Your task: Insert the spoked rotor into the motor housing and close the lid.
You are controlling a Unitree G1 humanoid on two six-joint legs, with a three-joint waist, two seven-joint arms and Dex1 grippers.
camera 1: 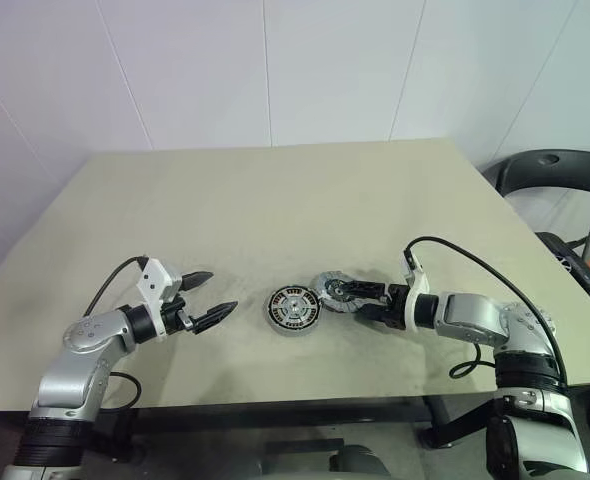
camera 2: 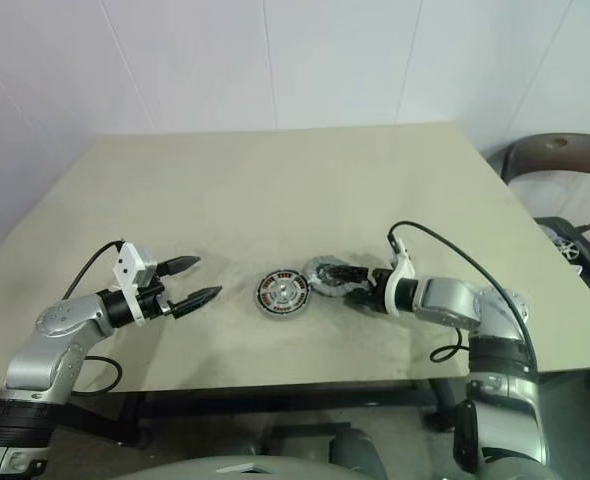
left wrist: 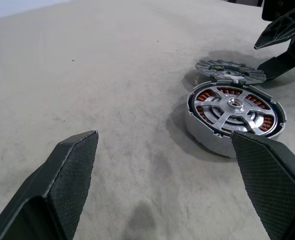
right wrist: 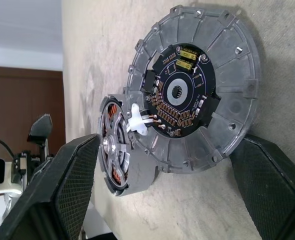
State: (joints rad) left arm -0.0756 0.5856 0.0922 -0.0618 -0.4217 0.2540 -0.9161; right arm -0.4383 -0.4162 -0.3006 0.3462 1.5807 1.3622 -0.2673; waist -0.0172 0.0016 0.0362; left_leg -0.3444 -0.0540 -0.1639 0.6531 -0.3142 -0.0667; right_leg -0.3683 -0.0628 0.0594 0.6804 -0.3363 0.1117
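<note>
Right hand is reaching in over the grey metal lid with its ring of cut-outs and dark circuit-board centre, black fingers spread wide to either side of the disc and not yet clamping on it. Left hand is hovering a little way to the housing's other side, its two pointed black fingers standing apart and carrying nothing.

Looking at progress: the round silver motor housing with its ring of copper windings and dark rim is sitting flat on the bench, and a silvery spoked piece is lying across its top in the left wrist view, so I'm judging the spoked rotor to be already seated. That is leaving the lid, which is lying just beside the housing, touching or very nearly touching its edge, still to be lifted over and closed down.

Going from big to small around them: plain white panelled walls are backing the scene, the broad beige bench is carrying the parts near its front edge, and a black chair is standing off the robot's right.
</note>
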